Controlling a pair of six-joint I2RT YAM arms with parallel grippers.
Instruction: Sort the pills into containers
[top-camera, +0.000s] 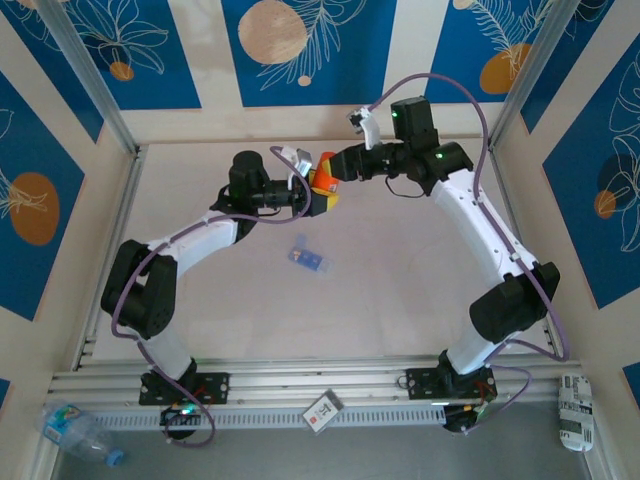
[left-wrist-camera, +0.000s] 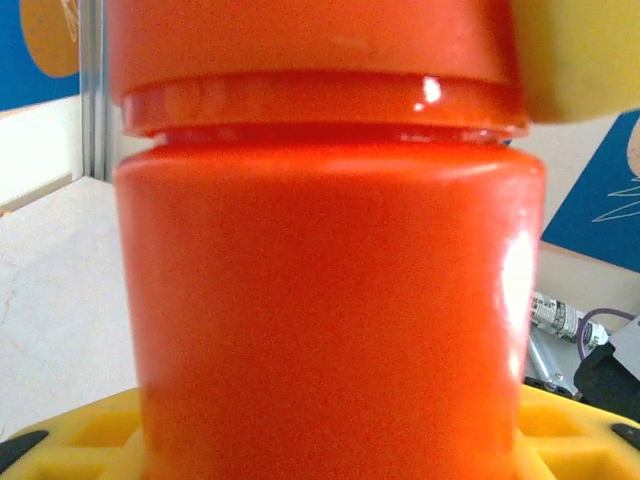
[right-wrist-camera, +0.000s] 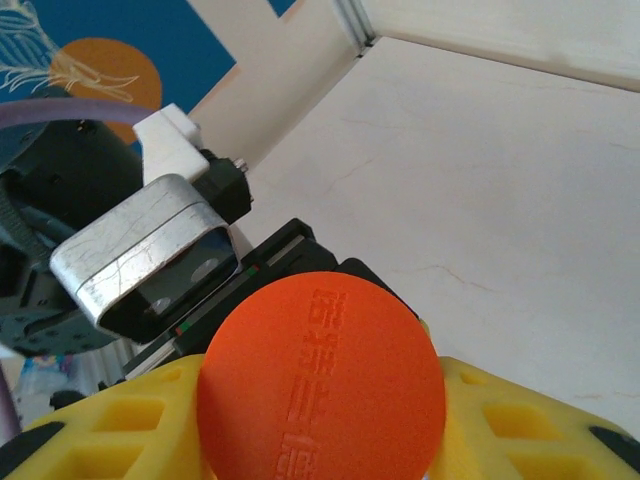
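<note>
An orange cylindrical bottle (top-camera: 322, 184) hangs in the air over the back middle of the table, between both grippers. My left gripper (top-camera: 310, 196) is shut on the bottle's body (left-wrist-camera: 330, 320), with its yellow fingers (left-wrist-camera: 80, 440) at either side. My right gripper (top-camera: 333, 176) comes from the right, and its yellow fingers (right-wrist-camera: 110, 430) press both sides of the round orange cap (right-wrist-camera: 320, 385). The containers, a small translucent blue box (top-camera: 308, 256), lie on the table nearer to me, apart from both grippers. A few tan pills are in view in the left compartment of the box.
Low walls and aluminium posts (top-camera: 100, 90) close in the table on three sides. Off the front edge lie a plastic water bottle (top-camera: 75, 430), a small card (top-camera: 322, 410) on the rail and a crumpled white can (top-camera: 575, 410).
</note>
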